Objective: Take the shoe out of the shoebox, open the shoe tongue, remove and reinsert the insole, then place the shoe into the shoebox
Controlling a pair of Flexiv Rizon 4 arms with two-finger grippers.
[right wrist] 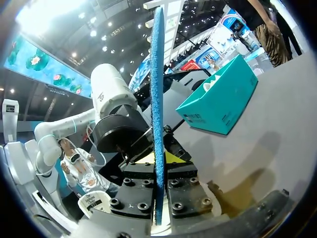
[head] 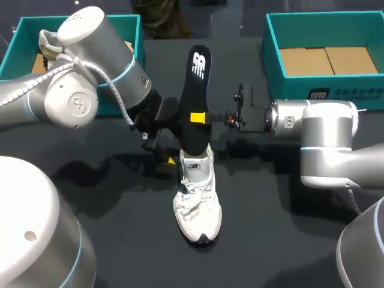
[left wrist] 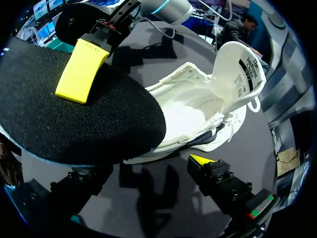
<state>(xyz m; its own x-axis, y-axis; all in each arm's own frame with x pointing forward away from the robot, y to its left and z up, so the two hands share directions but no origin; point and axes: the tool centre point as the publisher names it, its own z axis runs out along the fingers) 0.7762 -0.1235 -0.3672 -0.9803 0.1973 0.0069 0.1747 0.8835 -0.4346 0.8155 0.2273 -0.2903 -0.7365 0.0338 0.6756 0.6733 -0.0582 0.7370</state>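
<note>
Two steps are judged done: the shoe (head: 197, 201) is out of the shoebox (head: 273, 57) and stands on its sole near the middle of the tabletop (head: 282, 240), toe toward the near edge, and the tongue (left wrist: 242, 74) is folded up and forward so that the mouth gapes

Insole (head: 197, 90): black on top, blue beneath; held upright over the heel, lower end outside the mouth, upper end toward the far edge. Whether it has just come out or is on its way back in cannot be told

Right gripper (head: 201, 118): closed on the insole about halfway along it, one yellow tip laid on the black face

Left gripper (left wrist: 143, 173): spread wide, nothing held; set low just beside the heel, contact not seen

Shoebox: at the far right corner, cardboard floor bare. A second box (head: 18, 36) at the far left corner holds another pale shoe (head: 49, 48)

Outstanding, as judged: insole to be seated flat, then the shoe to be lifted into the shoebox
</note>
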